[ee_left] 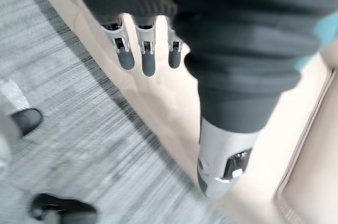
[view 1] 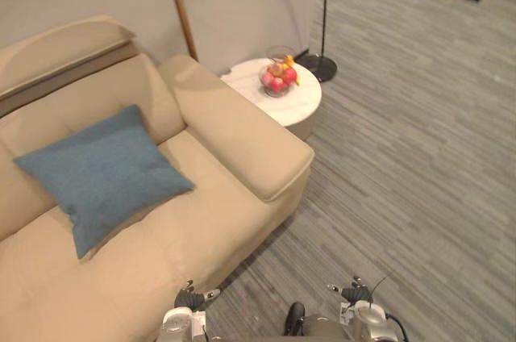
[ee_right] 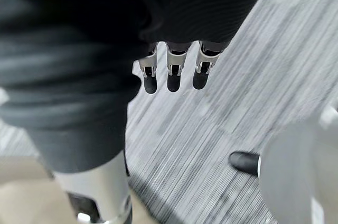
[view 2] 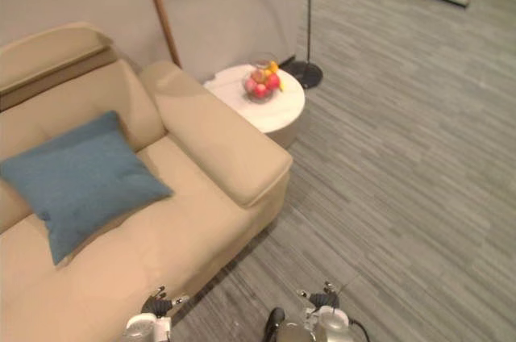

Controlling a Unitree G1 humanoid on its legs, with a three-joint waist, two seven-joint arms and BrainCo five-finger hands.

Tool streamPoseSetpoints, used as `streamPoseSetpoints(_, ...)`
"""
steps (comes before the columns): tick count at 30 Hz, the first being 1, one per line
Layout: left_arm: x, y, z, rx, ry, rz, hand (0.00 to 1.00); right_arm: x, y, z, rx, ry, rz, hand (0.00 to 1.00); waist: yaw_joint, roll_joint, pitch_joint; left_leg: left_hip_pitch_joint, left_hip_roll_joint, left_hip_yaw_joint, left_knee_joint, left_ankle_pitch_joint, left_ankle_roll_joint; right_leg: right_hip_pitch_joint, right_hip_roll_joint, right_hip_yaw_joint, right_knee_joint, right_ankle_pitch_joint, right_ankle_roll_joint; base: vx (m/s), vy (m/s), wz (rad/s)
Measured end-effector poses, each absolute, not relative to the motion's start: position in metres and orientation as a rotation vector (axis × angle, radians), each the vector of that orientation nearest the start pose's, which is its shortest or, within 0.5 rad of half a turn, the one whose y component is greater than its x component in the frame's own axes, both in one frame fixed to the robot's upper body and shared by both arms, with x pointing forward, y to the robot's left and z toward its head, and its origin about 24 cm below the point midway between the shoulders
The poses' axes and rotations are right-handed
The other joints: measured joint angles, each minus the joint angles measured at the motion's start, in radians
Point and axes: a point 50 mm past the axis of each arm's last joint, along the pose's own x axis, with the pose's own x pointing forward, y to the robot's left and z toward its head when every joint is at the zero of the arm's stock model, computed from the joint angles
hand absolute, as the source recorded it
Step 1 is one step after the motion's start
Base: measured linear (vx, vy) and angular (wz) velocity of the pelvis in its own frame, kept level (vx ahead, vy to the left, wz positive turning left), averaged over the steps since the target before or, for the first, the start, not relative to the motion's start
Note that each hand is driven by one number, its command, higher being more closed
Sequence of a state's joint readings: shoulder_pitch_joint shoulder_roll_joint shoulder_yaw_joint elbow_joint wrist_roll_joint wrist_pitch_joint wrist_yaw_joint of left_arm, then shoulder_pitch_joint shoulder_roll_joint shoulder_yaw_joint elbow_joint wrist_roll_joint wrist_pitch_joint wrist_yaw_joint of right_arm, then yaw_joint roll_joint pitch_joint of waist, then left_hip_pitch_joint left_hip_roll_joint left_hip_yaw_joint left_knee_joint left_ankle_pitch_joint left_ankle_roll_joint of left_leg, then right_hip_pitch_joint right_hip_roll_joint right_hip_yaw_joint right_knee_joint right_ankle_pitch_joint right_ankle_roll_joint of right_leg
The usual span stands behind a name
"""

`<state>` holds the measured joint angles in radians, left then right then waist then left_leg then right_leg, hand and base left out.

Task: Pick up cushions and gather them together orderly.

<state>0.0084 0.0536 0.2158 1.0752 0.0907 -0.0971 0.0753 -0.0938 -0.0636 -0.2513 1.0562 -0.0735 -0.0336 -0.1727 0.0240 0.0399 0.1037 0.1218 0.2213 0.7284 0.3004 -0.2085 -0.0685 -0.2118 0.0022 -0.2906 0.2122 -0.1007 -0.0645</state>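
A blue square cushion (view 1: 103,173) lies tilted on the seat of a beige sofa (view 1: 234,221), leaning against its backrest on the left. In the left wrist view my left hand (ee_left: 143,52) hangs with straight fingers beside the sofa's front edge and holds nothing. My right hand (ee_right: 173,71) hangs over the grey floor, its fingers straight and empty. Both hands are low and well apart from the cushion.
The sofa's wide armrest (view 1: 242,128) runs along its right side. Beyond it stands a round white side table (view 1: 302,100) with a glass bowl of fruit (view 1: 278,76). A floor lamp's black base (view 1: 318,66) and a wooden pole (view 1: 179,3) stand by the wall. Grey striped floor (view 1: 403,164) spreads to the right.
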Motion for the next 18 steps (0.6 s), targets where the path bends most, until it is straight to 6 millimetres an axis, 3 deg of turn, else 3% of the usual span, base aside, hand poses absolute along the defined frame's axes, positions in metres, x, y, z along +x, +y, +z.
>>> streamPoseSetpoints(1,0.120,0.200,-0.154,0.066,1.000,0.240,0.00,0.161,-0.211,-0.138,-0.088,0.927,-0.355,0.00,-0.003,-0.001,0.001,-0.014,0.041,-0.003,0.090,-0.004,-0.007,0.007,0.027,0.030,-0.006,0.001,-0.004,0.11,-0.220,-1.05)
streamPoseSetpoints(2,0.118,0.199,-0.155,0.067,1.013,0.236,0.00,0.162,-0.214,-0.137,-0.110,0.922,-0.349,0.00,-0.003,-0.001,0.003,-0.058,0.099,-0.039,0.245,-0.006,0.019,0.022,0.062,0.093,-0.009,0.004,-0.018,0.15,-0.200,-1.03)
streamPoseSetpoints(3,0.117,0.198,-0.156,0.070,1.016,0.231,0.00,0.163,-0.215,-0.136,-0.119,0.918,-0.346,0.00,-0.002,0.000,0.004,-0.076,0.105,-0.089,0.286,-0.016,0.045,0.025,0.074,0.118,-0.007,0.004,-0.031,0.17,-0.137,-1.22)
streamPoseSetpoints(4,0.116,0.194,-0.156,0.067,1.020,0.219,0.00,0.167,-0.216,-0.134,-0.124,0.908,-0.344,0.00,0.000,0.002,0.007,-0.100,0.071,-0.209,0.310,-0.052,0.050,0.032,0.089,0.170,-0.010,0.008,-0.042,0.19,-0.037,-1.35)
streamPoseSetpoints(5,0.116,0.189,-0.157,0.057,1.022,0.212,0.00,0.168,-0.222,-0.133,-0.138,0.911,-0.351,0.00,0.000,0.003,0.010,-0.132,-0.004,-0.351,0.300,-0.094,0.026,0.045,0.104,0.233,-0.027,0.018,-0.046,0.18,-0.021,-1.57)
streamPoseSetpoints(6,0.116,0.187,-0.157,0.057,1.020,0.203,0.00,0.171,-0.225,-0.132,-0.145,0.908,-0.353,0.00,0.005,0.004,0.010,-0.150,-0.052,-0.420,0.278,-0.115,0.014,0.060,0.110,0.278,-0.048,0.032,-0.044,0.22,0.001,-1.73)
streamPoseSetpoints(8,0.118,0.184,-0.156,0.055,1.002,0.191,0.00,0.172,-0.230,-0.131,-0.156,0.907,-0.360,0.00,0.021,0.004,0.018,-0.210,-0.176,-0.597,0.196,-0.131,-0.002,0.105,0.121,0.422,-0.114,0.074,-0.015,0.16,0.040,-1.89)
streamPoseSetpoints(10,0.123,0.183,-0.154,0.041,0.982,0.196,0.00,0.173,-0.231,-0.131,-0.155,0.910,-0.364,0.00,0.034,0.006,0.033,-0.271,-0.243,-0.710,0.135,-0.122,-0.003,0.132,0.123,0.538,-0.154,0.095,0.004,0.12,0.094,-1.87)
streamPoseSetpoints(12,0.126,0.183,-0.153,0.036,0.960,0.197,0.00,0.170,-0.231,-0.132,-0.151,0.921,-0.368,0.00,0.047,0.027,0.046,-0.294,-0.255,-0.792,0.024,-0.072,0.005,0.140,0.133,0.616,-0.167,0.108,0.024,0.08,0.155,-2.10)
streamPoseSetpoints(13,0.125,0.184,-0.153,0.034,0.965,0.200,0.00,0.167,-0.230,-0.134,-0.150,0.933,-0.368,0.00,0.052,0.048,0.046,-0.291,-0.211,-0.774,-0.016,0.016,0.018,0.142,0.156,0.647,-0.165,0.106,0.027,0.06,0.186,-2.05)
streamPoseSetpoints(14,0.123,0.186,-0.154,0.039,0.974,0.200,0.00,0.161,-0.229,-0.137,-0.146,0.947,-0.369,0.00,0.057,0.059,0.039,-0.283,-0.197,-0.728,-0.010,0.043,0.046,0.145,0.162,0.663,-0.161,0.104,0.031,0.07,0.158,-1.70)
streamPoseSetpoints(15,0.122,0.191,-0.154,0.048,0.975,0.203,0.00,0.154,-0.223,-0.141,-0.127,0.968,-0.368,0.00,0.060,0.044,0.032,-0.267,-0.194,-0.679,-0.042,0.037,0.055,0.143,0.148,0.673,-0.157,0.095,0.054,0.15,0.216,-1.34)
streamPoseSetpoints(16,0.125,0.199,-0.152,0.068,0.965,0.207,0.00,0.142,-0.217,-0.147,-0.087,0.999,-0.383,0.00,0.057,0.018,0.033,-0.238,-0.200,-0.638,-0.083,0.036,0.056,0.137,0.133,0.675,-0.159,0.095,0.055,0.15,0.163,-1.00)
streamPoseSetpoints(18,0.130,0.202,-0.149,0.089,0.953,0.197,0.00,0.125,-0.211,-0.153,-0.049,1.048,-0.402,0.00,0.053,-0.004,0.026,-0.222,-0.201,-0.589,-0.111,0.043,0.070,0.114,0.118,0.657,-0.151,0.084,0.070,0.18,0.144,-0.74)
